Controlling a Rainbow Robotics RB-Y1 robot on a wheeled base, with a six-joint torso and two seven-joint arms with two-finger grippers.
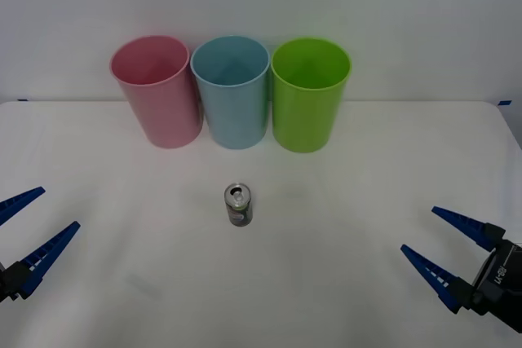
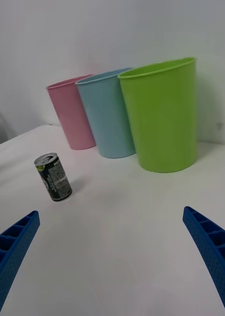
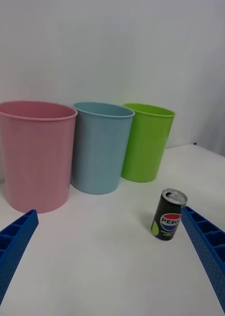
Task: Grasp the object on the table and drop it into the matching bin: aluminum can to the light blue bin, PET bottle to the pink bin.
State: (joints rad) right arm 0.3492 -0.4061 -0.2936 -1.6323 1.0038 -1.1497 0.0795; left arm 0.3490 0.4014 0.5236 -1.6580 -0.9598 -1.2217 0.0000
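A: Where was the aluminum can (image 1: 238,204)?

B: It stood upright on the white table (image 1: 122,201), a little way in front of the light blue bin (image 1: 232,91). It was small and dark, with a shiny silver top.

A: And the grippers?

B: The left gripper (image 1: 28,230) waited well to the can's left, and the right gripper (image 1: 444,246) was moving, well to its right. Both were nearer the robot than the can. Their blue bumpy fingers were spread wide and held nothing.

A: What stood next to the blue bin?

B: The pink bin (image 1: 157,91) was touching it on its left. A lime green cup (image 1: 308,94) was just beside it on its right. All three were tall, smooth plastic cups with round rims, narrower at the bottom.
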